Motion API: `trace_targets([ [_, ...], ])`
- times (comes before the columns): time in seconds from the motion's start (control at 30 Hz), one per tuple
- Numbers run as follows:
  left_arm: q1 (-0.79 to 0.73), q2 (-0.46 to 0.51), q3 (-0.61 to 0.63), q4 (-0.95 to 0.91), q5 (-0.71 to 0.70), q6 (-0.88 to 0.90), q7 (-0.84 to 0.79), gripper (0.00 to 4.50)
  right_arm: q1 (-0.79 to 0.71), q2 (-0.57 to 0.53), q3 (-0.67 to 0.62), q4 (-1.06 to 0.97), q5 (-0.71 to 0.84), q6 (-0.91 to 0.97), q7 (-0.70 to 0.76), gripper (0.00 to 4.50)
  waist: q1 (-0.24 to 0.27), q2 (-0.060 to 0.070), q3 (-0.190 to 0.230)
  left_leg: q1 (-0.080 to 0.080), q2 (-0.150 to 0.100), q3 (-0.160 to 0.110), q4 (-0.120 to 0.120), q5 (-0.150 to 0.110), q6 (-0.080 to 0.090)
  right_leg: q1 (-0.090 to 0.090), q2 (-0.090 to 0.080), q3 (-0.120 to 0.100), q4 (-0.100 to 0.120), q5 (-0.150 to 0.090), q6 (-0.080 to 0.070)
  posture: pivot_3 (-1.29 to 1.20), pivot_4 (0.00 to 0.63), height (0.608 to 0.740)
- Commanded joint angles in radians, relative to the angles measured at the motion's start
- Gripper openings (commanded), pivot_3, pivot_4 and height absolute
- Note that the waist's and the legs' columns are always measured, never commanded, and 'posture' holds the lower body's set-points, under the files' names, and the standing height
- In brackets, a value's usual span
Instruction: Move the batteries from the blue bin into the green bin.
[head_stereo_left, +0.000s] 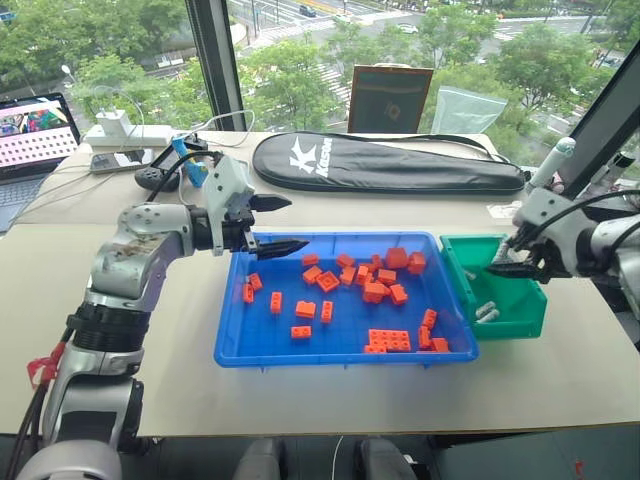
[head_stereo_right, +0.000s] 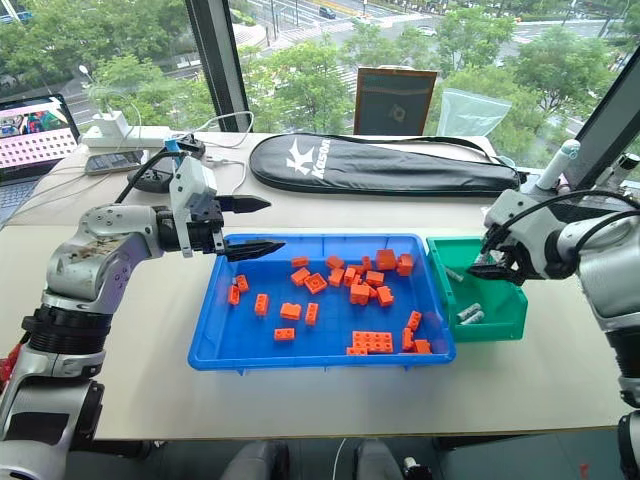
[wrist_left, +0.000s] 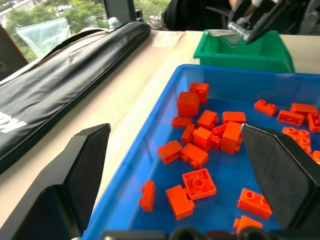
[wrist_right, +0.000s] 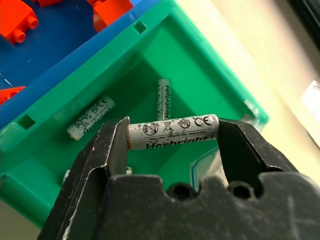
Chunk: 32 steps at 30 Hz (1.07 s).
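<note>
The blue bin lies mid-table and holds several orange bricks; I see no batteries in it. Right beside it stands the green bin with three batteries on its floor, seen closer in the right wrist view. My right gripper hangs over the green bin, opening, with a battery still end to end between its fingers. My left gripper is open and empty above the blue bin's far left corner.
A long black racket bag lies behind the bins. A laptop, a power strip and cables sit at the far left. A framed board leans on the window. Bare tabletop lies in front of the bins.
</note>
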Motion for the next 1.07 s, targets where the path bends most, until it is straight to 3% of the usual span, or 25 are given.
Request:
trace_targets([
  [0.03, -0.004, 0.012, 0.024, -0.031, 0.000, -0.008, 0.013, 4.50, -0.008, -0.024, -0.044, 0.004, -0.013, -0.029, -0.013, 4.46, 0.001, 0.000, 0.000, 0.000, 0.000, 0.000, 0.000, 0.000, 0.000, 0.000, 0.000, 0.000, 0.000, 0.000, 0.000, 0.00, 0.150, 0.740],
  [0.2, 0.015, 0.034, 0.044, -0.044, 0.000, -0.005, 0.027, 4.50, -0.012, -0.027, -0.136, 0.001, 0.050, -0.004, -0.007, 4.46, 0.003, 0.000, 0.000, 0.000, 0.000, 0.000, 0.000, 0.000, 0.000, 0.000, -0.001, 0.000, -0.001, 0.000, 0.000, 0.00, 0.150, 0.740],
  [0.3, 0.020, 0.046, 0.069, -0.040, -0.010, 0.005, 0.040, 4.50, 0.016, -0.002, -0.256, 0.002, 0.109, -0.071, -0.025, 4.46, 0.003, 0.000, 0.000, 0.000, 0.000, 0.000, 0.000, 0.000, 0.000, 0.000, 0.000, 0.000, 0.000, 0.000, 0.000, 0.00, 0.150, 0.740],
  [0.43, 0.019, 0.046, 0.103, -0.027, -0.027, 0.017, 0.062, 4.50, 0.045, 0.073, -0.415, -0.012, 0.227, -0.057, -0.058, 4.46, 0.003, 0.000, 0.000, 0.000, 0.000, 0.000, 0.000, 0.000, 0.000, 0.001, 0.000, 0.000, -0.001, 0.000, 0.000, 0.00, 0.150, 0.740],
  [0.6, 0.067, 0.062, 0.156, -0.022, -0.026, 0.030, 0.111, 4.50, 0.142, 0.247, -0.685, -0.123, 0.394, -0.069, -0.174, 4.46, 0.002, 0.000, 0.000, 0.000, 0.000, -0.002, 0.000, 0.000, 0.000, 0.002, 0.000, -0.001, 0.000, 0.000, 0.000, 0.00, 0.150, 0.740],
  [0.8, 0.155, 0.073, 0.195, -0.028, -0.049, 0.055, 0.119, 4.50, 0.312, 0.268, -0.725, -0.192, 0.436, -0.081, -0.173, 4.46, 0.002, 0.000, 0.000, 0.000, -0.001, -0.001, 0.000, 0.000, 0.000, 0.002, -0.001, 0.000, 0.000, 0.000, 0.000, 0.00, 0.150, 0.740],
  [1.07, 0.177, 0.055, 0.192, -0.004, -0.062, 0.055, 0.123, 4.50, 0.367, 0.264, -0.692, -0.197, 0.432, -0.111, -0.208, 4.46, 0.001, 0.001, 0.000, 0.002, 0.000, -0.001, 0.000, 0.000, 0.000, 0.003, 0.000, 0.000, 0.000, 0.000, 0.000, 0.00, 0.150, 0.740],
])
